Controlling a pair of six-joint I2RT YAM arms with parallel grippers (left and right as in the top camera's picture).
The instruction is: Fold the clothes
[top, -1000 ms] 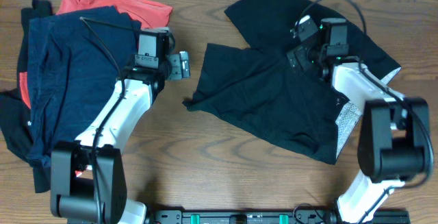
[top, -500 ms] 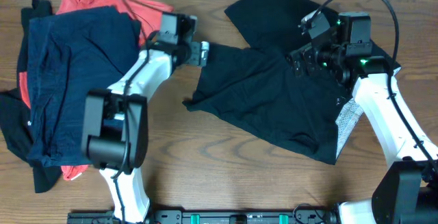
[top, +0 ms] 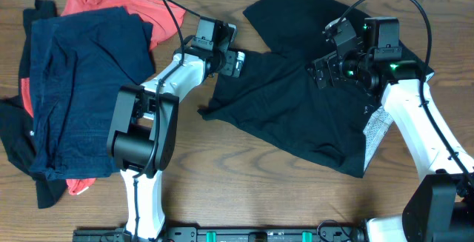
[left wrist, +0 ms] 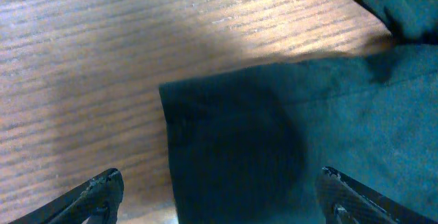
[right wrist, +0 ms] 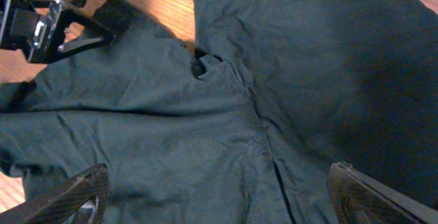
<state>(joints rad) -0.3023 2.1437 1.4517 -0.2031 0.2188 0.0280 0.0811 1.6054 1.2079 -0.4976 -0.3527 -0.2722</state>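
Note:
Black shorts (top: 296, 101) lie spread on the wooden table, with pale mesh lining (top: 376, 131) showing at the right edge. My left gripper (top: 235, 63) is open and hovers over the upper left corner of the shorts (left wrist: 233, 148). My right gripper (top: 326, 68) is open and empty above the middle of the shorts, over the crotch seam (right wrist: 253, 114). The left gripper (right wrist: 41, 29) also shows in the right wrist view at top left.
A pile of other clothes lies at the left: a navy garment (top: 74, 79) on top, a coral-red one (top: 104, 5) behind, a black one (top: 15, 138) at the left edge. Bare wooden table (top: 222, 183) lies in front of the shorts.
My left gripper moved right from beside the navy pile to the shorts' upper left corner. My right gripper shifted up, then held still.

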